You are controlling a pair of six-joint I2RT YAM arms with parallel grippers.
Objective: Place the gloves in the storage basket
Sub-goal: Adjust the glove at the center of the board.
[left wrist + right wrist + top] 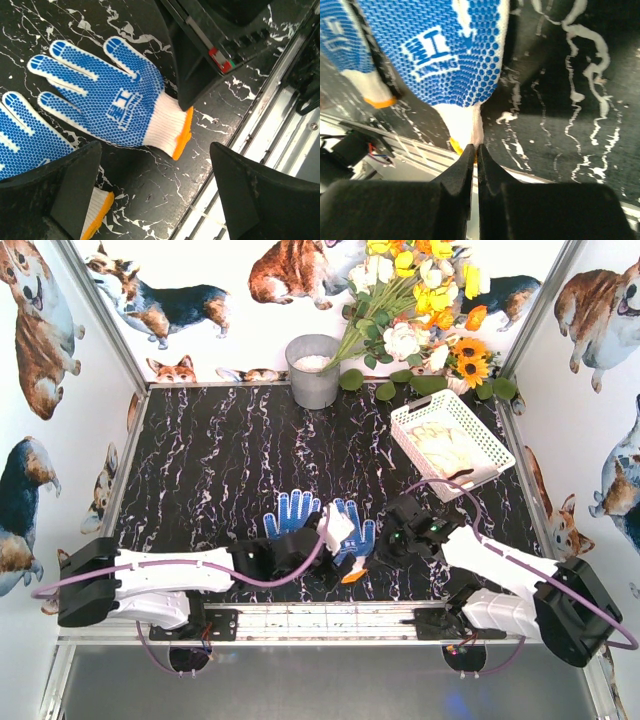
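Observation:
Two blue-dotted white gloves with orange cuffs lie near the table's front edge: one glove (291, 510) on the left, the other glove (353, 528) beside it. My right gripper (475, 150) is shut on the white cuff of the right-hand glove (450, 55), just above its orange hem. My left gripper (155, 195) hangs open over bare table below that glove (112, 102), touching nothing. The second glove (20, 150) lies partly under my left finger. The white storage basket (478, 435) stands at the back right with cream gloves (440, 445) in it.
A grey metal bucket (313, 370) stands at the back, with a bunch of flowers (420, 300) beside it. The metal rail (330, 615) of the table's front edge runs just in front of both grippers. Corgi-print walls close in the sides.

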